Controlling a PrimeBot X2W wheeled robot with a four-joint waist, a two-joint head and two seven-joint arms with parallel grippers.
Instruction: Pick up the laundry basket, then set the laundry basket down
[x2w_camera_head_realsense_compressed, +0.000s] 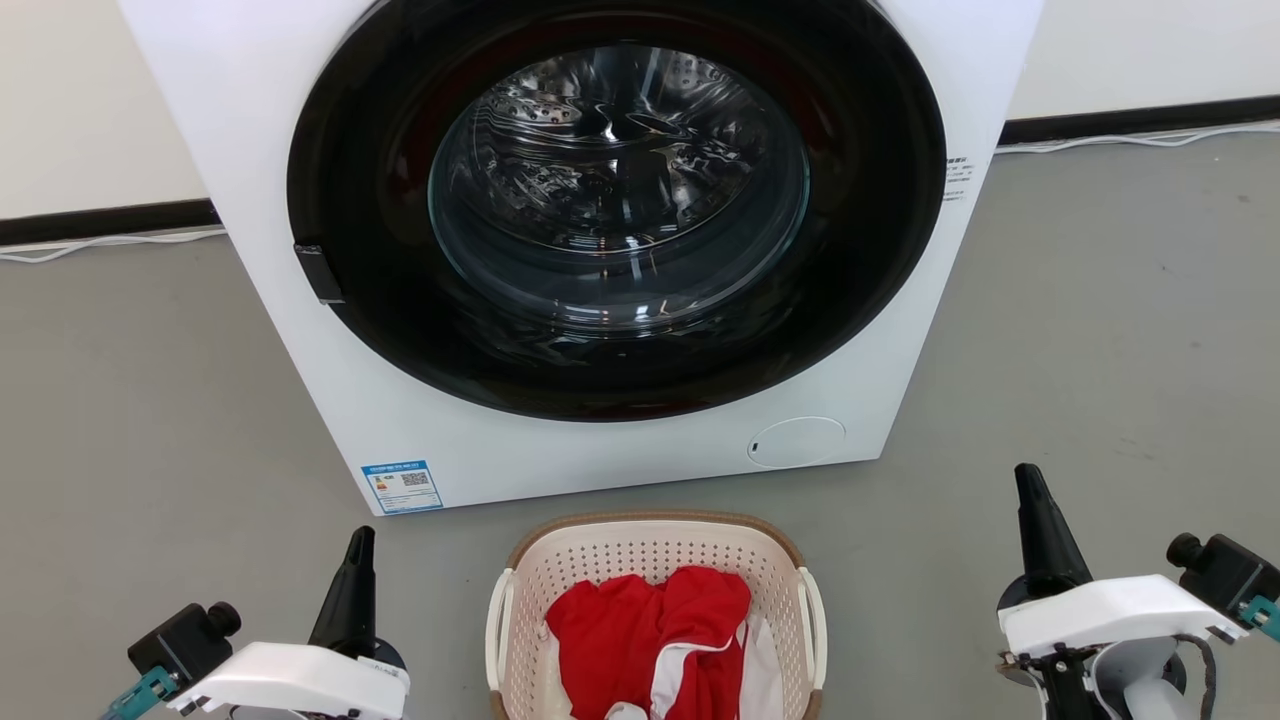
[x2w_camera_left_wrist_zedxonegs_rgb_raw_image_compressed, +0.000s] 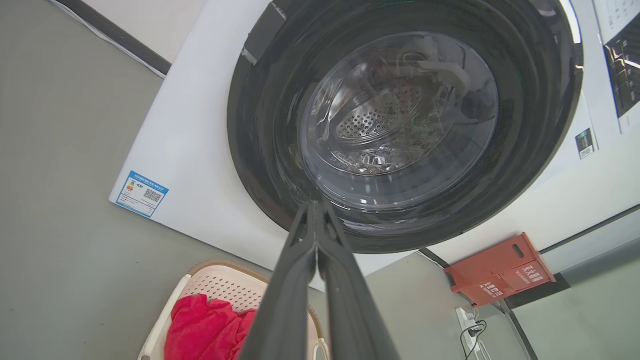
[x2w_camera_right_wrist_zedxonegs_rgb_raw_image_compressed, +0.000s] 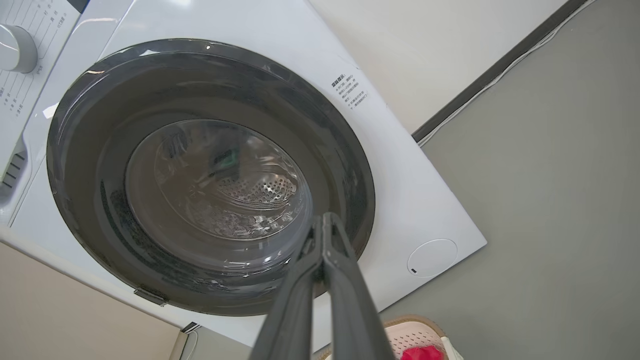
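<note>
1. The laundry basket (x2w_camera_head_realsense_compressed: 640, 560) stood on the floor (x2w_camera_head_realsense_compressed: 1100, 350) just in front of the washer (x2w_camera_head_realsense_compressed: 300, 150), with red clothes (x2w_camera_head_realsense_compressed: 650, 630) inside.
2. The left gripper (x2w_camera_head_realsense_compressed: 358, 555) and the right gripper (x2w_camera_head_realsense_compressed: 1035, 500) flanked it without touching, fingers pressed together, holding nothing.
3. That fitted a basket awaiting pickup or one set down again, so no next move was settled.

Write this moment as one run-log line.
left gripper: shut, empty | right gripper: shut, empty | laundry basket: on floor before washer, ungrasped

Left gripper (x2w_camera_left_wrist_zedxonegs_rgb_raw_image_compressed: 315, 209) fingers together (tips touching), before washer door (x2w_camera_left_wrist_zedxonegs_rgb_raw_image_compressed: 270, 125). Laundry basket (x2w_camera_left_wrist_zedxonegs_rgb_raw_image_compressed: 225, 287) lower left, red cloth (x2w_camera_left_wrist_zedxonegs_rgb_raw_image_compressed: 200, 325) inside. Red box (x2w_camera_left_wrist_zedxonegs_rgb_raw_image_compressed: 500, 270) by wall.
</note>
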